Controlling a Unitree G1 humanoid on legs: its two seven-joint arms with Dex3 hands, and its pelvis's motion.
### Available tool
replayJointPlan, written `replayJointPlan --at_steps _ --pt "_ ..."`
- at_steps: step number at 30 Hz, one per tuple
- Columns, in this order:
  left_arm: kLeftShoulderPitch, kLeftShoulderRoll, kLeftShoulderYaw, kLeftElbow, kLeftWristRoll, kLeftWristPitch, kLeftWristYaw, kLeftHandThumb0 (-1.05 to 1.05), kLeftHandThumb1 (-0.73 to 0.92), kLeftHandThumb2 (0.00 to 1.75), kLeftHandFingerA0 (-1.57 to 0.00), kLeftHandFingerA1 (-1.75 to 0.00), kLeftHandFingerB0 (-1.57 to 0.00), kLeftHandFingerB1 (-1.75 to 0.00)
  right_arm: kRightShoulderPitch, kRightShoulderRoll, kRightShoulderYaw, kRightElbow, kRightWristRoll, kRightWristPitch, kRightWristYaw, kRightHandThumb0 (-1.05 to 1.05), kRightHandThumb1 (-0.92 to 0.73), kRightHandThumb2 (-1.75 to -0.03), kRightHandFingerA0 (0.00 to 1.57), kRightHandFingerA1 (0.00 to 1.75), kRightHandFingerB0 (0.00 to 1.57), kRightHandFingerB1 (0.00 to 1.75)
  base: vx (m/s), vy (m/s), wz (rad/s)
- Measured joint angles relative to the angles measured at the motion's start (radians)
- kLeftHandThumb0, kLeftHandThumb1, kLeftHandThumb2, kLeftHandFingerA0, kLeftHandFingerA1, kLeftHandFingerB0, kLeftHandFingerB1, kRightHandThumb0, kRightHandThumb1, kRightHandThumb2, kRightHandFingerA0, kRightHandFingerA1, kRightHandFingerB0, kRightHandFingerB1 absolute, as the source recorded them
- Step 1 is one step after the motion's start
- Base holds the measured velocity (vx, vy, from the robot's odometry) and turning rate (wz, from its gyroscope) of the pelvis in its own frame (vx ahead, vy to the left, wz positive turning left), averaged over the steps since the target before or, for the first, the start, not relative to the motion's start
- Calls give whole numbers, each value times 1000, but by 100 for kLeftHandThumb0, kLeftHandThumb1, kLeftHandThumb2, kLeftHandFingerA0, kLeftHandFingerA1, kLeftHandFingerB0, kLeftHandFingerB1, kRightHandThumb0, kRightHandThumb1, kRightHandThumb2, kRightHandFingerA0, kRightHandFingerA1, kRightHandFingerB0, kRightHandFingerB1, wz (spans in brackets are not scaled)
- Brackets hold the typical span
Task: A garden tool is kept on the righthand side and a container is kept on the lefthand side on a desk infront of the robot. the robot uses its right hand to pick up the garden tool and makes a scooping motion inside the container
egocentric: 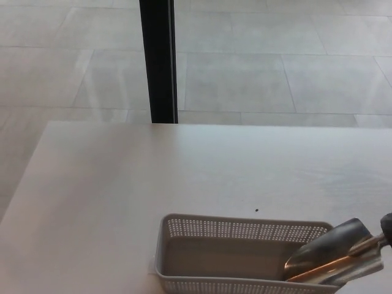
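A grey perforated plastic basket (233,229) sits on the white desk at the bottom centre, its near side cut off by the picture's edge. A metal garden trowel (334,252) with a copper-coloured neck comes in from the right. Its blade tilts down into the basket's right end, tip below the rim. Only a black sliver of the handle shows at the right edge, where the trowel's neck ends; my right hand, out of the picture, holds the trowel off the desk. My left hand is out of the picture.
The white desk (153,171) stretches left of and beyond the basket, its far edge near the picture's middle. A black upright post (157,61) stands behind that edge on the tiled floor. A tiny dark speck (256,210) lies just past the basket.
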Motion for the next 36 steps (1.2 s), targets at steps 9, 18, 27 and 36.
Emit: replayJointPlan --at_steps 9,18,27,36 --pt "-4 0 6 1 -2 0 -5 -54 64 59 -51 -59 -50 -46 29 -2 37 -73 -62 89 57 -32 -80 -69 84 175 68 137 0 0 0" --pt "-1 -1 6 1 -2 0 -9 -55 65 60 -48 -53 -48 -44 16 22 75 -181 -93 202 161 -37 -73 -73 88 175 76 112 0 0 0" --pt "-6 -1 11 0 -8 0 -20 -55 64 59 -53 -57 -51 -44 -86 131 165 -300 -147 274 280 -36 -68 -90 91 175 75 131 0 0 0" --pt "-8 0 9 -3 -16 0 -34 -55 66 60 -52 -58 -50 -45 -227 245 226 -386 -187 311 399 -40 -50 -101 119 160 88 113 0 0 0"
